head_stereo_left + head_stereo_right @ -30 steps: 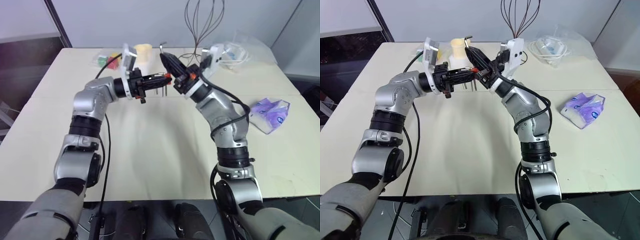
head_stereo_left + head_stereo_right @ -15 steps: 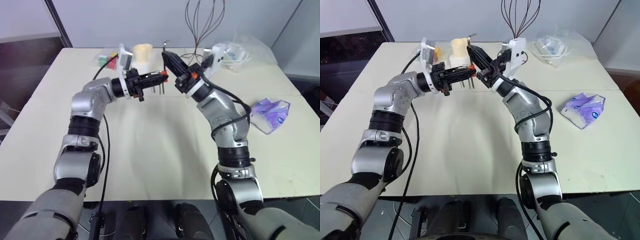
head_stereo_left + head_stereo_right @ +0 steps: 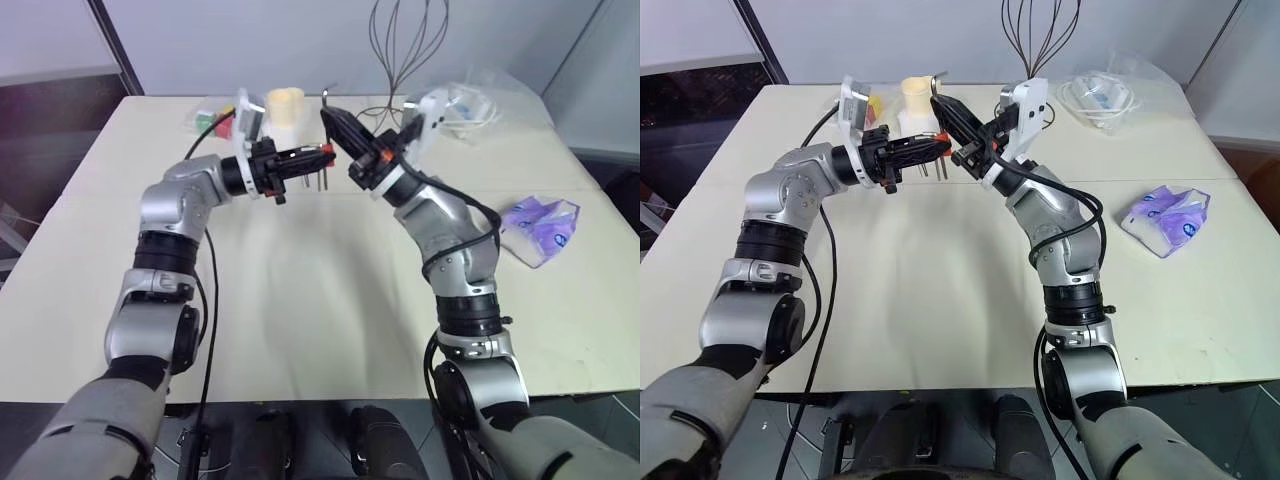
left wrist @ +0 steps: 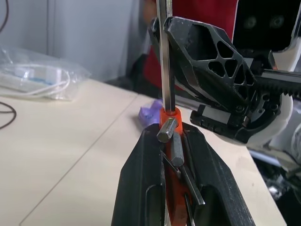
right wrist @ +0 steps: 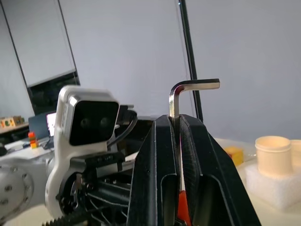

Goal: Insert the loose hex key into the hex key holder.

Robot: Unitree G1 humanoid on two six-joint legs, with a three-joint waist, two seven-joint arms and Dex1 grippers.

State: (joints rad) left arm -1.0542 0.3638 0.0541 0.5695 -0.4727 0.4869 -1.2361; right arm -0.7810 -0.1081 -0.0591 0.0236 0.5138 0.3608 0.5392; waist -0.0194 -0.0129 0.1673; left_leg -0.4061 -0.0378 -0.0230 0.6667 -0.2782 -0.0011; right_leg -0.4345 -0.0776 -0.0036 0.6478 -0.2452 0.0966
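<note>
My left gripper (image 3: 318, 151) is shut on the hex key holder (image 4: 170, 116), a small red-orange block with dark keys (image 4: 176, 149) lying along it between the fingers. Right above it, my right gripper (image 3: 330, 113) is shut on the loose hex key (image 5: 175, 100), a thin grey L-shaped rod whose short arm sticks out past the fingertips. In the left wrist view the key's long shaft (image 4: 164, 56) runs straight down onto the holder's top end. How deep it sits cannot be seen. Both grippers meet above the far middle of the table (image 3: 300, 300).
A pale yellow cup (image 3: 286, 102) on white foam and a bag of coloured blocks (image 3: 210, 120) stand just behind the grippers. A clear bag with a white cable (image 3: 478, 100) lies far right, and a purple tissue pack (image 3: 543, 226) sits near the right edge.
</note>
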